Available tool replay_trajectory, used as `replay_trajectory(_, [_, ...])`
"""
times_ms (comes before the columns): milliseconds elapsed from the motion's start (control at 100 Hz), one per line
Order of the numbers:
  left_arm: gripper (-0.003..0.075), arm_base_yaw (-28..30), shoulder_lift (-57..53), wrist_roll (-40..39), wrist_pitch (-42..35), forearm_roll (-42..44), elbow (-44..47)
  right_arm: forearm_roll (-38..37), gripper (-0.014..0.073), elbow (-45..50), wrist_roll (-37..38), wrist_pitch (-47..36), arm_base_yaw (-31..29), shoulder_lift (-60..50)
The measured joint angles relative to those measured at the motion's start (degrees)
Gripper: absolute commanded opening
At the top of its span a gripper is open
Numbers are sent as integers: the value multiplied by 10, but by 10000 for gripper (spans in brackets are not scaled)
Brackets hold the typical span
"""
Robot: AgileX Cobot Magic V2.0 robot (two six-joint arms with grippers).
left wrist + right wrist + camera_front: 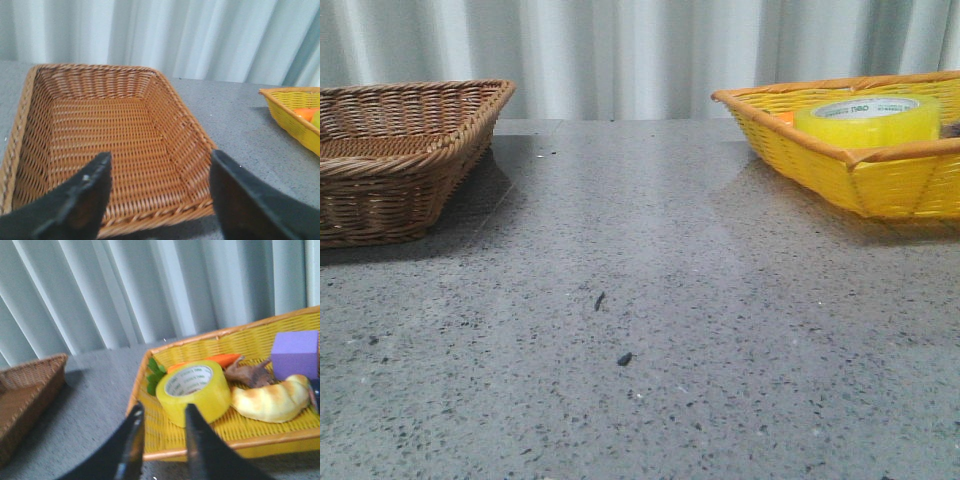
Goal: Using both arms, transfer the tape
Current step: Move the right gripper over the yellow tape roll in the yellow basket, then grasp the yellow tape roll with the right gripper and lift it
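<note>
Grey speckled stone tabletop [640, 330] with two baskets at opposite sides. The wide roll of translucent yellow packing tape [868, 120] lies flat inside the yellow woven basket [820, 165] on the right, near that basket's front rim — beside it an orange carrot-shaped item [210, 361], a purple block [295, 354] and a pale croissant-shaped piece [272, 399]. The right gripper [162, 427] hangs just short of the front rim, jaws parted, grasping nothing. The left gripper [157, 172] hangs in front of the brown wicker basket [90, 145] — jaws spread wide, released. A broad stretch of tabletop separates the baskets.
</note>
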Motion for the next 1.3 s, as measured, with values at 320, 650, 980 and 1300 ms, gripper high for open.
replay_trajectory(320, [459, -46, 51, 6, 18, 2, -66, -27, 379, -237, 0, 196, 0, 244])
replay_trajectory(650, [459, -59, 51, 6, -14, 4, -66, -86, 380, -500, -1, 384, 0, 569])
replay_trajectory(980, [459, -59, 51, 7, -13, 4, -66, -137, 433, -579, 9, 383, 0, 769])
replay_trajectory(1300, [459, -59, 51, 7, 14, 4, -66, -171, 412, -581, 28, 360, -10, 822])
